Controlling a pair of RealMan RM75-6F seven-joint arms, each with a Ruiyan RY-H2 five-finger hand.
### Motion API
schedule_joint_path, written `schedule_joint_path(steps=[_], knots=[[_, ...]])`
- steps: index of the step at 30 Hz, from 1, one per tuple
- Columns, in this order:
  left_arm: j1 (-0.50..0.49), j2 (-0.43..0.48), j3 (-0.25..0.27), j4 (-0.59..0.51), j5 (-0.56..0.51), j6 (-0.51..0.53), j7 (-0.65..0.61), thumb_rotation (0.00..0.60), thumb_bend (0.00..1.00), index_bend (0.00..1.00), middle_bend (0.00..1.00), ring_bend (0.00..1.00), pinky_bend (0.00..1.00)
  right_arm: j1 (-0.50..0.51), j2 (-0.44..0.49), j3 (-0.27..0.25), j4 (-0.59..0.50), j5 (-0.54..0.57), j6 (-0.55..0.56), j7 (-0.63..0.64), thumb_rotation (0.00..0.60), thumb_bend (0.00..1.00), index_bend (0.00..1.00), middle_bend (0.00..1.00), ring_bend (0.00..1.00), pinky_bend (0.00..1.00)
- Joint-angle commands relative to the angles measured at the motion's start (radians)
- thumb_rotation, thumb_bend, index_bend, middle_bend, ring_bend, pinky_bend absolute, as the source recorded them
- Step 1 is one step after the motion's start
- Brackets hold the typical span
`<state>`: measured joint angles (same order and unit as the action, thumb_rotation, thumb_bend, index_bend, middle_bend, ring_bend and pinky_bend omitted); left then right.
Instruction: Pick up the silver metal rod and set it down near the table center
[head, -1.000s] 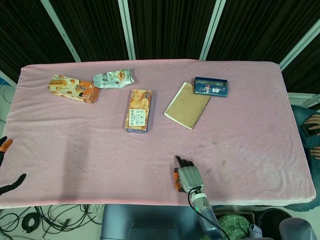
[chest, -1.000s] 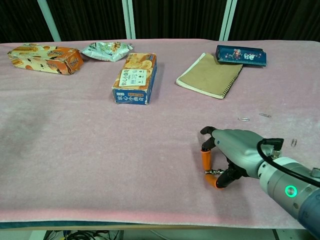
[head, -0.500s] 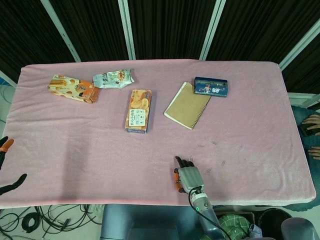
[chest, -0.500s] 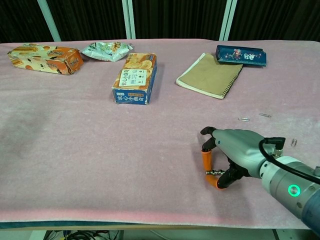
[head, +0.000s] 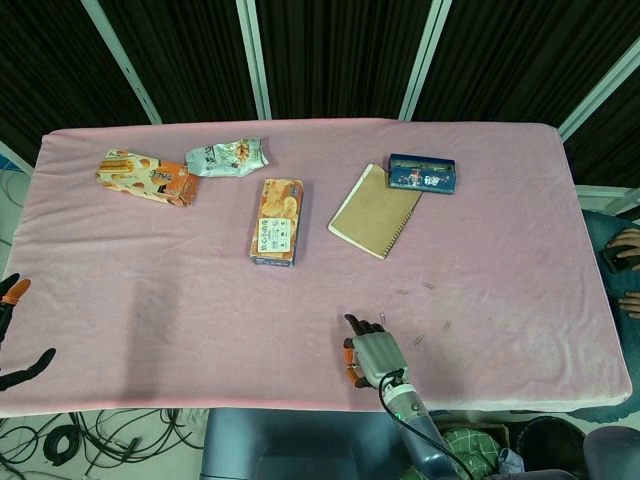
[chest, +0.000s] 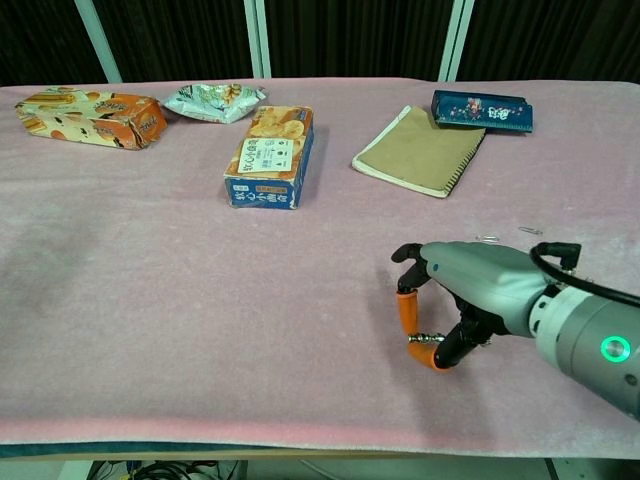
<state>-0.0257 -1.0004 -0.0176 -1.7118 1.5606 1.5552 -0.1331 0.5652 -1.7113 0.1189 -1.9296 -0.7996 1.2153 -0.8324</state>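
A matt, slightly napped pink cloth covers the counter (chest: 150, 300). The right hand (chest: 470, 295) has a smooth grey shell with a satin sheen and orange, rubbery-looking fingertips (chest: 407, 310). The thin silver metal rod (chest: 428, 338) glints. The crinkled silver foil snack bag (chest: 213, 101) shines; the tan paper-covered notebook (chest: 420, 148) looks matt.

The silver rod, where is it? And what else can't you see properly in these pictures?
- Silver metal rod: chest view shows only a thin sliver between the right hand's orange fingertips; its length is hidden. In the head view that hand covers it.
- Left hand: cut off by the head view's left edge; absent from the chest view.
- Small metal bits on the pink cloth: too small to identify.
- Dark blue case: print too small to read.
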Motion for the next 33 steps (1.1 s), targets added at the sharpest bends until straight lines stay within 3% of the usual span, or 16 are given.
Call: schedule_joint_path(steps=[1,9,17,25,33], knots=[[0.000,0.000,0.000,0.000,0.001,0.000,0.000,0.600,0.22,0.05,0.00,0.00,0.00,0.031,0.046,0.037,-0.059,0.056,-0.009,-0.023,0.600,0.36,0.61,0.04,0.13,0.17],[0.000,0.000,0.002,0.000,0.005,0.001,-0.001,0.600,0.22,0.05,0.00,0.00,0.00,0.085,0.157,0.141,-0.137,0.193,-0.043,0.022,0.600,0.36,0.61,0.04,0.13,0.17],[-0.002,-0.002,0.004,-0.003,0.004,-0.004,0.007,0.600,0.22,0.05,0.00,0.00,0.00,0.130,0.242,0.239,-0.128,0.333,-0.166,0.188,0.600,0.36,0.61,0.04,0.13,0.17],[-0.002,-0.007,0.004,-0.005,0.000,-0.005,0.022,0.600,0.22,0.05,0.00,0.00,0.00,0.193,0.252,0.254,-0.034,0.413,-0.276,0.302,0.600,0.36,0.61,0.04,0.12,0.17],[-0.006,-0.013,-0.002,-0.004,-0.014,-0.012,0.037,0.600,0.22,0.05,0.00,0.00,0.00,0.239,0.241,0.246,0.062,0.420,-0.352,0.395,0.600,0.36,0.61,0.04,0.12,0.17]])
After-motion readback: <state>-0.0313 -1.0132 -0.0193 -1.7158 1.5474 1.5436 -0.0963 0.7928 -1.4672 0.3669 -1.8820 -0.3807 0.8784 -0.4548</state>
